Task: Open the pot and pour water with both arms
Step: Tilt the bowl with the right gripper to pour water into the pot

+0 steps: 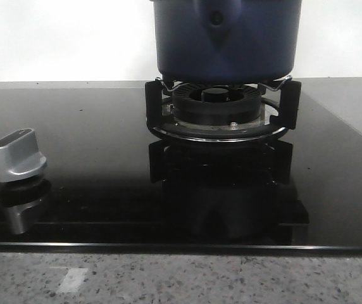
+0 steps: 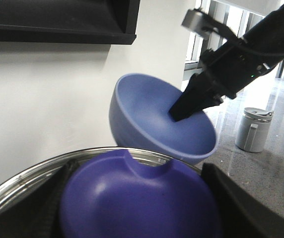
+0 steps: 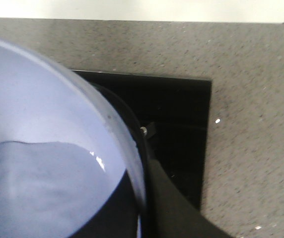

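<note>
Above the pot (image 1: 226, 38), right fingers (image 2: 189, 106) pinching tilted blue bowl (image 2: 157, 116), left fingers' state unclear

The pot (image 1: 225, 38) has matte navy sides. The cooktop (image 1: 92, 158) is glossy black glass, mirror-like. The knob (image 1: 18, 155) looks like brushed silver metal. The tabletop (image 1: 168, 278) is speckled grey stone. The bowl (image 2: 162, 119) is smooth matte blue plastic.

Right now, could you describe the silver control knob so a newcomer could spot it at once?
Start at the black glass cooktop with the pot on its burner ring. The knob stands apart near the left edge: the only silver, flat-topped piece there.
</note>
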Robot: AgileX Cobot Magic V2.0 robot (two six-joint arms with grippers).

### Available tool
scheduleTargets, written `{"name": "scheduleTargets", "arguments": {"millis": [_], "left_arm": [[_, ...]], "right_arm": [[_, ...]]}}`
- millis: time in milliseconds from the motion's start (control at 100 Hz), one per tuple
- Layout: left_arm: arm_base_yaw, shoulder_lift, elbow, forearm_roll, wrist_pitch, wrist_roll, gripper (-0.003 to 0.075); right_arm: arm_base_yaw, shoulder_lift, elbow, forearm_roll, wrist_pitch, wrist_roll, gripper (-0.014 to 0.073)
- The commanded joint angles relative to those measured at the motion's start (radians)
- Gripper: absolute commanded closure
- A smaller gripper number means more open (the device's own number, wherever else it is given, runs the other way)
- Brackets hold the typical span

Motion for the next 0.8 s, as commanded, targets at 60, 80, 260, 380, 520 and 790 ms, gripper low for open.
{"name": "scheduleTargets", "arguments": {"millis": [60,80,260,380,520,790], "left_arm": [[0.003,-0.022,-0.034,-0.089,0.030,-0.002,0.0426],[0.003,-0.022,-0.034,-0.089,0.030,-0.002,0.0426],[0.003,-0.022,-0.034,-0.089,0.030,-0.002,0.0426],[0.003,-0.022,-0.034,-0.089,0.028,-0.002,0.0426],[0.003,-0.022,-0.034,-0.089,0.028,-0.002,0.0426],[0.003,-0.022,-0.034,-0.089,0.028,-0.002,0.0426]], "right_arm": [[0.043,-0.012,-0.038,-0.151,-0.102,-0.009,0.0650],[0.048,-0.010,-0.038,-0.167,-0.105,-0.009,0.0649],[0.103,-0.004,-0.028,-0.327,-0.151,-0.001,0.0649],[0.156,-0.004,-0.018,-0.461,-0.167,0.032,0.0649],[0.218,-0.002,-0.008,-0.635,-0.188,0.077,0.0649],[0.288,-0.002,-0.008,-0.861,-0.184,0.092,0.0638]]}}
